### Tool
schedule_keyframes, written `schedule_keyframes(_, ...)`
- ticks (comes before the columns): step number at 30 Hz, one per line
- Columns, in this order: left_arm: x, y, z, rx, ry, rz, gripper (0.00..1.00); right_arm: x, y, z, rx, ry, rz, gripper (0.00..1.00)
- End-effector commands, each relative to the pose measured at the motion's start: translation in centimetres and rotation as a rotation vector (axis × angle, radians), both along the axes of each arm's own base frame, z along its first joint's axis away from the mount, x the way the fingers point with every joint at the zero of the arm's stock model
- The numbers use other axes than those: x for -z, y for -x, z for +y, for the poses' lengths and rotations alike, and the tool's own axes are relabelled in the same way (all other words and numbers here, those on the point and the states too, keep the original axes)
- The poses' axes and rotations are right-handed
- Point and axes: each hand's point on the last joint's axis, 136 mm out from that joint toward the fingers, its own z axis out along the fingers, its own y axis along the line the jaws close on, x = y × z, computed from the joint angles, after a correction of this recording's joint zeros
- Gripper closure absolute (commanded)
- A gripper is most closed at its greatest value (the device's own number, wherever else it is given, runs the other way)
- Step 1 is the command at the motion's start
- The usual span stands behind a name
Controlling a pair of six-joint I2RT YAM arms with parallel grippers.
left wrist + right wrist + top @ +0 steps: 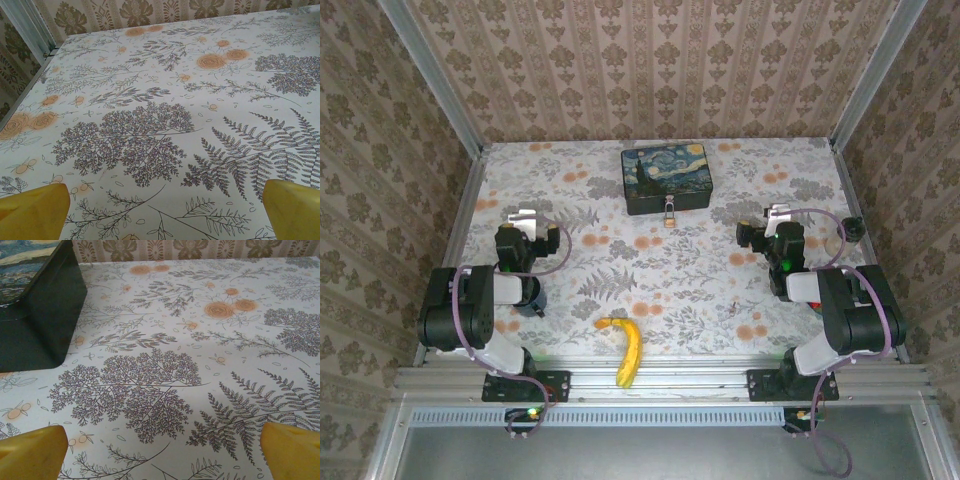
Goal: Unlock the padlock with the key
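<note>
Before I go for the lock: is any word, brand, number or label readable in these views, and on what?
No text can be read in these views.
The tin box: a painted night sky on the lid, no lettering visible.
The padlock: too small to tell whether its body carries a marking.
The banana: no sticker visible.
The table cover and wallpaper: plant and ornament patterns, no words.

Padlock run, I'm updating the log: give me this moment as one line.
padlock: at tin box front, untouched | left gripper: open, empty | right gripper: open, empty | both apart from padlock
</note>
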Motion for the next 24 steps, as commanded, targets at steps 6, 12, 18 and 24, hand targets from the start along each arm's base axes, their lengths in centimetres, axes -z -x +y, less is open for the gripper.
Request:
schedule_keyframes(6, -0.5, -0.1, 0.0, 0.001, -0.016, -0.02, 0.0, -0.8, -0.5, -0.1, -0.001, 0.0, -0.02, 0.0)
schedule_keyframes(12, -0.5, -0.2, 0.2, -0.004, -0.004, -0.015, 0.0, -0.7, -0.4, -0.1, -0.001, 0.0, -0.018, 0.0)
schedule_keyframes(18, -0.6, -0.1, 0.2, -0.002, 0.002, -0.017, 0.0, -0.8, -0.4, -0.1, 0.0, 0.0, -0.02, 0.0)
schedule_keyframes(24, -2.4, 0.9, 1.3, -0.066, 0.004, -0.075, 0.0, -0.9, -0.4, -0.4, 0.018, 0.0, -0.017, 0.0)
